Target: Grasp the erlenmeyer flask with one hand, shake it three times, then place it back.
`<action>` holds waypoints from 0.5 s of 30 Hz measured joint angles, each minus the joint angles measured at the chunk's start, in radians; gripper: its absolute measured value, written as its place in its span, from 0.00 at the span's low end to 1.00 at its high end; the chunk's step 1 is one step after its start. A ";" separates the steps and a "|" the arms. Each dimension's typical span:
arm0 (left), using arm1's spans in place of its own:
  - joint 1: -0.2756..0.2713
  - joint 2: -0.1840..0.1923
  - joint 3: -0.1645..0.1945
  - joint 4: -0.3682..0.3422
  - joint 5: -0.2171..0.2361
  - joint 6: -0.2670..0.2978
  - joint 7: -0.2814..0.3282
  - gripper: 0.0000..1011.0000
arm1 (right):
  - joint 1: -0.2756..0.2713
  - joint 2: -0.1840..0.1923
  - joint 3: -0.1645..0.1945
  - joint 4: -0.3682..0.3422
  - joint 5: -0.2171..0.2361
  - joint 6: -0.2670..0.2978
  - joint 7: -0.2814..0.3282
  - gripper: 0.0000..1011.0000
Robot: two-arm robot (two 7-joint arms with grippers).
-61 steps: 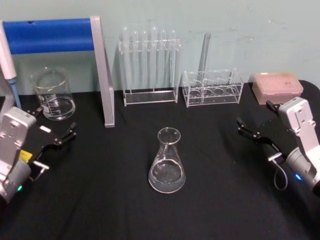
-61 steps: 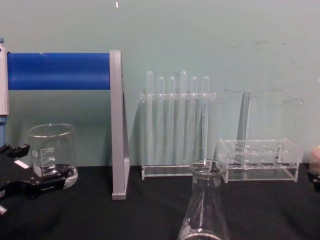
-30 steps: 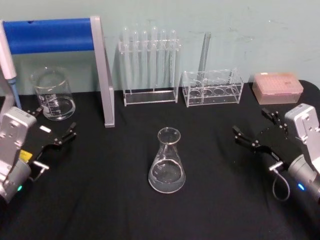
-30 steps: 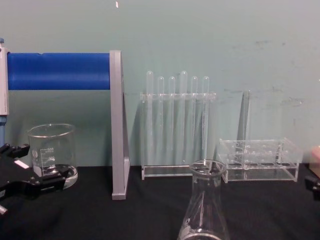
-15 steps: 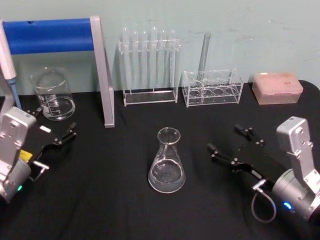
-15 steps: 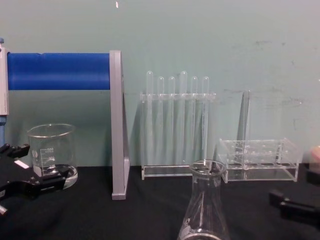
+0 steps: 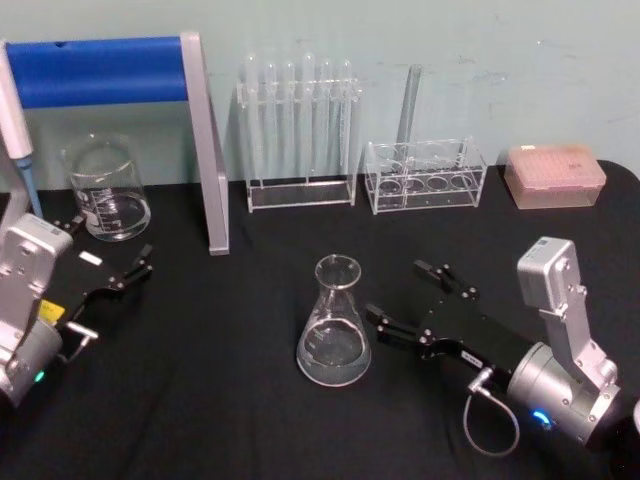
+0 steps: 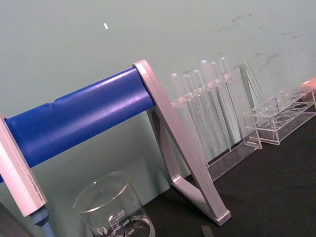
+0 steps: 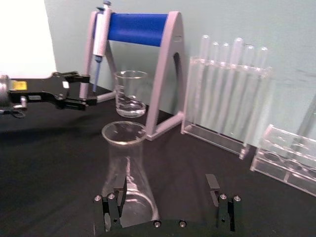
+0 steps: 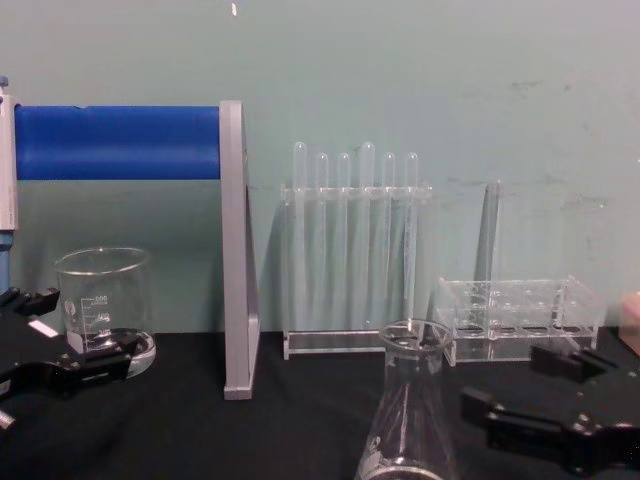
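While the erlenmeyer flask point(image 7: 333, 325) stands upright on the black table point(image 7: 220, 410), near the middle and towards the robot, the right gripper point(image 7: 395, 290) lies low over the cloth just beside it on the right. Its arm comes in from the near right corner of the head view, with the silver wrist raised behind and the black fingers stretched out flat towards the flask. The jaws are spread wide and hold nothing. The nearer finger point(image 7: 385, 322) ends just short of the flask's lower flank (whether it touches the glass cannot be told), and the farther finger points past the flask on its rear right side. In the right wrist view the flask lines up with one finger, not with the middle of the gap, so it is not between the jaws. A little clear liquid sits in its wide base.

The left gripper point(image 7: 112, 238) is parked at the table's left edge, fingers apart and empty, just in front of the glass beaker point(image 7: 105, 190). Behind stand the blue-barred stand point(image 7: 100, 70) and the test tube rack point(image 7: 300, 130).
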 joint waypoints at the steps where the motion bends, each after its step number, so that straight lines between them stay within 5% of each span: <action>1: 0.000 0.000 0.000 0.000 0.000 0.000 0.000 0.99 | 0.004 -0.004 -0.001 0.002 0.000 0.000 0.007 0.99; 15: 0.000 0.000 0.000 0.000 0.000 0.000 0.000 0.99 | 0.070 -0.072 -0.022 0.060 -0.017 0.007 0.093 0.99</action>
